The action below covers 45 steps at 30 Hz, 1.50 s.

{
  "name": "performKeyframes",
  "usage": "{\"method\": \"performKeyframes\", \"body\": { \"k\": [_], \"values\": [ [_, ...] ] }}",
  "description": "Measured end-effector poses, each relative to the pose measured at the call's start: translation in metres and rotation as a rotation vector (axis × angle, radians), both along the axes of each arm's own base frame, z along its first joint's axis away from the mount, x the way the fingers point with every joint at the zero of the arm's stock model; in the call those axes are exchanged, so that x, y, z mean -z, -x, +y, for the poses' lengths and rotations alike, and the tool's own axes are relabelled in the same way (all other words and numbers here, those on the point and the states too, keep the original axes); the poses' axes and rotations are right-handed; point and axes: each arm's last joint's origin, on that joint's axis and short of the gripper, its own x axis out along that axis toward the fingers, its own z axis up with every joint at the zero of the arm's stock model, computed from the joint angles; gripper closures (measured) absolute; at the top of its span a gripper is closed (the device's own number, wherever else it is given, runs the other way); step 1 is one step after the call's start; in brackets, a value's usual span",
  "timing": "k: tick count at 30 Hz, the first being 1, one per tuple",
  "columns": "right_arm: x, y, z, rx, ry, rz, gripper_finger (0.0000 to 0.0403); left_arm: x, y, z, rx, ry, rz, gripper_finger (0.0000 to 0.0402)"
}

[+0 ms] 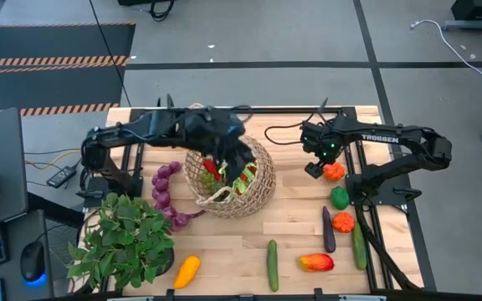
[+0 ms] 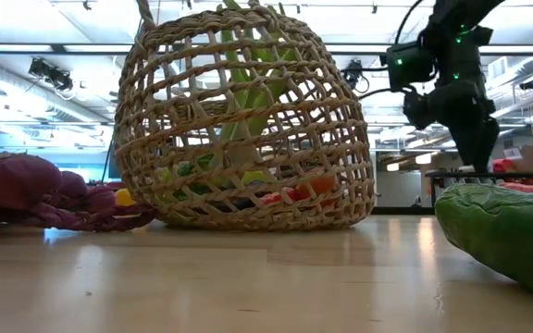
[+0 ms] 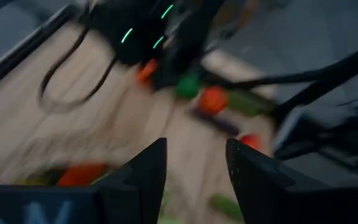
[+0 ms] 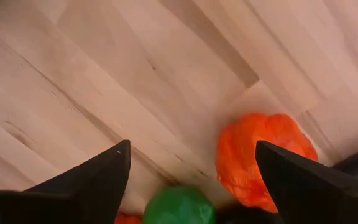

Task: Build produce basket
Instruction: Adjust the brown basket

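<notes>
Basket (image 1: pixel 253 188) part-filled. Left gripper (image 3: pixel 194 171) over it, fingers parted, empty. Right gripper (image 4: pixel 191 168) spread wide above orange (image 4: pixel 263 155); next: descend, pinch.

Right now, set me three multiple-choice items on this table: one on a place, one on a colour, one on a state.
1. Where is the left pincer?
A. over the basket
B. beside the plant
C. at the table's front edge

2. What colour is the fruit just ahead of the right pincer?
A. purple
B. orange
C. yellow

3. How does the right pincer stand?
A. shut on a cucumber
B. shut and empty
C. open and empty

Answers:
1 A: the high view shows the left arm reaching over the basket's mouth.
2 B: the right wrist view shows an orange fruit lying between the spread fingers, beside a green one.
3 C: its fingers stand wide apart with nothing held between them.
</notes>
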Motion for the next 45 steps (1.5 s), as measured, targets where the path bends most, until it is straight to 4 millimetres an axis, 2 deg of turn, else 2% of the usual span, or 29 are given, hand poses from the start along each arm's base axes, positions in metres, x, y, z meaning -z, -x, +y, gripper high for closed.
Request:
{"method": "performKeyframes", "body": {
  "k": [4, 9, 15, 17, 20, 24, 31, 34, 38, 45],
  "values": [
    [-0.003, -0.001, -0.001, 0.004, 0.028, -0.061, 0.0055, 0.026, 0.005, 0.016, -0.121, -0.023, 0.194, 0.023],
    [-0.005, -0.004, -0.002, 0.003, 0.039, -0.101, 0.0055, 0.056, 0.004, 0.047, -0.2, -0.011, 0.31, 0.023],
    [-0.005, -0.004, -0.001, 0.006, 0.002, -0.118, 0.0055, 0.102, 0.007, 0.078, -0.173, 0.152, 0.446, 0.023],
    [-0.005, -0.004, -0.001, 0.011, -0.006, -0.121, 0.0055, 0.111, 0.006, 0.081, -0.139, 0.18, 0.453, 0.023],
    [-0.005, -0.004, -0.001, 0.032, -0.012, -0.119, 0.0055, 0.12, 0.004, 0.082, -0.104, 0.135, 0.461, 0.023],
    [-0.005, -0.005, -0.001, 0.055, -0.011, -0.127, 0.0055, 0.129, -0.008, 0.09, -0.097, 0.065, 0.363, 0.023],
    [-0.009, -0.003, 0.0, 0.116, -0.02, -0.131, 0.0055, 0.163, -0.03, 0.105, -0.096, 0.024, 0.415, 0.023],
    [-0.012, 0.0, 0.002, 0.137, -0.019, -0.145, 0.0055, 0.164, -0.037, 0.114, -0.123, 0.001, 0.351, 0.023],
    [-0.018, 0.006, 0.004, 0.169, -0.001, -0.155, 0.0055, 0.157, -0.045, 0.127, -0.2, -0.04, 0.219, 0.023],
    [-0.026, 0.019, 0.008, 0.236, 0.074, -0.125, 0.0055, 0.145, -0.045, 0.148, -0.263, -0.07, 0.121, 0.023]
  ]
}}
